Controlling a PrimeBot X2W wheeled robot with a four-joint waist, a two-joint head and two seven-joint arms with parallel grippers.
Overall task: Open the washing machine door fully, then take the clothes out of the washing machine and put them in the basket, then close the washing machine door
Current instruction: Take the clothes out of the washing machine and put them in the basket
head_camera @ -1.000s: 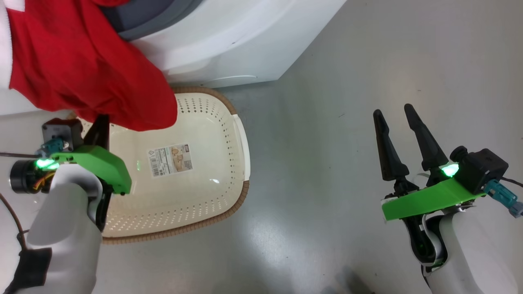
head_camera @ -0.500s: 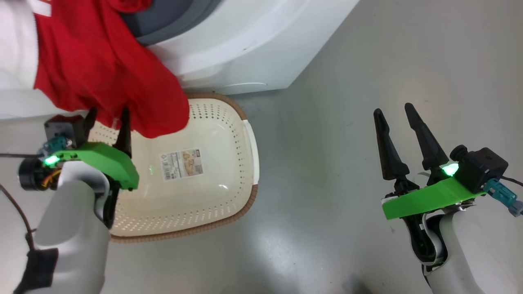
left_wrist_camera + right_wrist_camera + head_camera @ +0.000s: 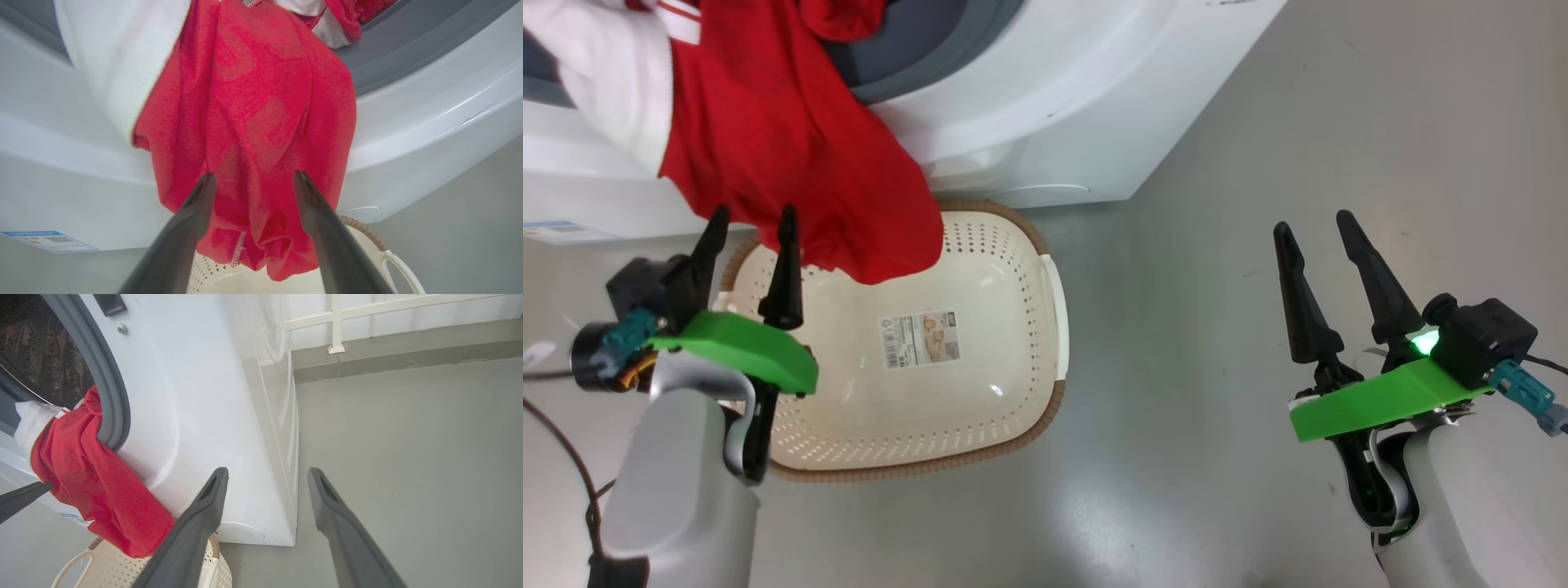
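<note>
Hang-up risk – transfer incomplete, nothing gripped

Loc: bright red fabric clothes w/ white panel point(image 3: 792, 163) drape out of the big white front-loading washing machine point(image 3: 1054, 98) and over its grey rubber ring point(image 3: 915, 49). Lower hem hangs above the machine-side end of the small cream-white perforated plastic basket point(image 3: 980, 367).

End effectors: left end effector point(image 3: 752, 214) has its fingers wide apart and grips nothing. Its tips sit at the hem; contact w/ fabric cannot be told. Right end effector point(image 3: 1312, 222) is equally wide and empty, over the grey floor point(image 3: 1258, 147), well apart from the work.

Risks:
1. Upper part of the clothes lies in the mouth of the shiny perforated steel drum point(image 3: 41, 355). That weight may keep the lot hung on the ring, so it prob. won't drop unaided.
2. If it slides, the fabric lands close to the basket's brown woven-look rim point(image 3: 915, 467) and could spill onto the floor.
3. A grasp on the loose hem alone is a thin hold and likely to slip.

Orientation: long axis runs from the drum opening down to the basket. Hem end points into the basket, white-panel end toward the drum.
</note>
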